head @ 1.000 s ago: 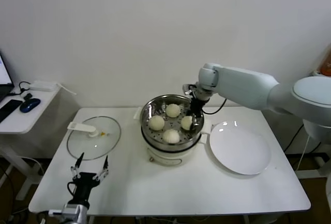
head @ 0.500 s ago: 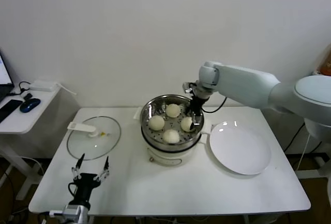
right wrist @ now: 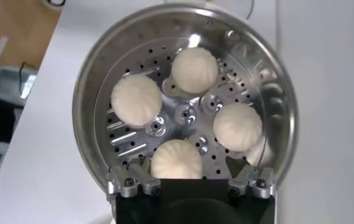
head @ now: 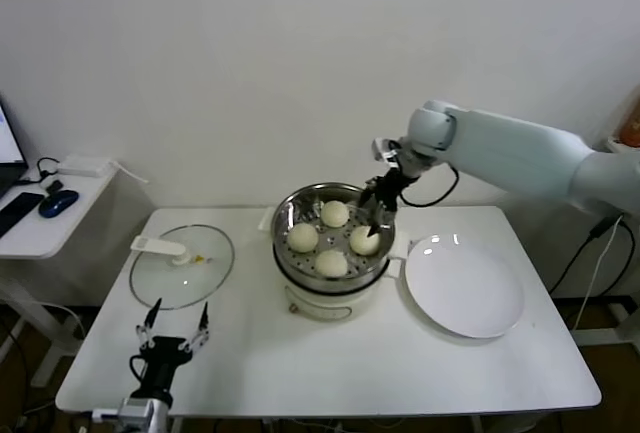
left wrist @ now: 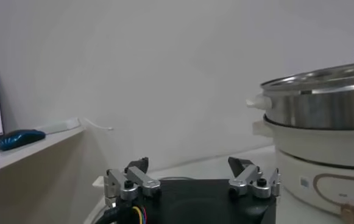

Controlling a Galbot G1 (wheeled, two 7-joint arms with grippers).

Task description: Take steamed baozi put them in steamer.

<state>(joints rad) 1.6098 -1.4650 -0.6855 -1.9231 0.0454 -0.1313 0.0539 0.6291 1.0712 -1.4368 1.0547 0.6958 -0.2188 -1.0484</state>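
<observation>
Here, going left to right: the left gripper [head: 174, 325] sits parked at the table's [head: 330, 373] near edge with fingers spread and empty; four steamed baozi [head: 332, 263] rest inside the steamer [head: 330, 215]; the right gripper [head: 378, 212] hovers over the steamer's right rim, fingers apart, holding nothing; withdrawing low could clip that rim or nudge the nearest bun.

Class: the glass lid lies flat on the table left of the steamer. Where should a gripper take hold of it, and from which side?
Grip the white handle of the glass lid, coming straight down from above. The lid lies flat with its rim against the table, leaving no edge to pinch, and the handle is the only raised part. The open left gripper, near the lid's front edge, is closest.
</observation>
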